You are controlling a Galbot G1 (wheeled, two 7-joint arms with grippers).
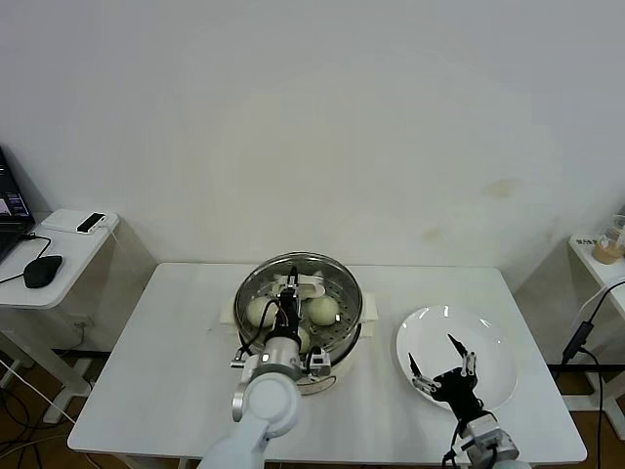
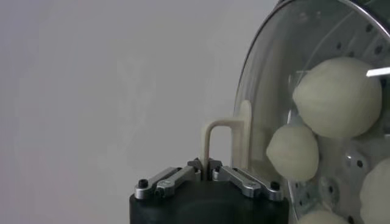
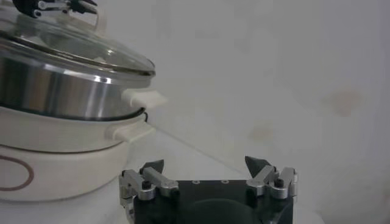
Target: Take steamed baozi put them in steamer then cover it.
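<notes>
The steamer [image 1: 344, 335] stands in the middle of the white table, a shiny steel pot [image 3: 55, 91] on a cream base. The glass cover [image 1: 327, 272] rests on its rim [image 3: 79, 52]. My left gripper [image 1: 291, 291] is shut on the cover's cream handle [image 2: 222, 131], jaws pinched on the handle's thin bar [image 2: 206, 165]. Through the glass I see baozi [image 1: 260, 311] [image 2: 338, 97] lying on the perforated tray. My right gripper [image 1: 441, 363] hovers open and empty [image 3: 207, 164] over the white plate [image 1: 488, 342].
The white plate lies to the right of the steamer, with no food on it. A small side table [image 1: 59, 259] with a mouse stands at far left, another [image 1: 601, 259] with a cup at far right. A black cable [image 1: 576, 342] hangs off the right.
</notes>
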